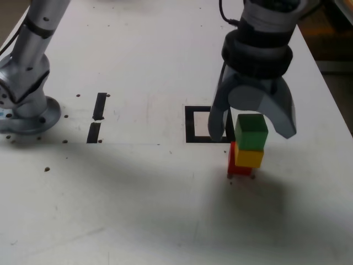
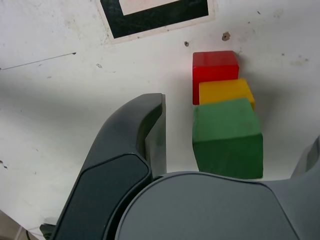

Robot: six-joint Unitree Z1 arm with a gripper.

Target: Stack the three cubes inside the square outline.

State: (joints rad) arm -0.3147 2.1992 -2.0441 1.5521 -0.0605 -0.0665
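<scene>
We see the gripper [image 1: 252,122], fingers spread wide, over green [image 1: 251,132], yellow [image 1: 249,158] and red [image 1: 240,167] cubes, stacked unevenly at five o'clock from the square outline [image 1: 190,125]; a brushing finger could topple our tower.

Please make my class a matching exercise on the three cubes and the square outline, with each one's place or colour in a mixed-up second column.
1. Green cube
2. Red cube
3. Square outline
4. Yellow cube

A. Black
B. Middle of the stack
C. Top of the stack
D. Bottom of the stack

Pairs: 1-C, 2-D, 3-A, 4-B
</scene>
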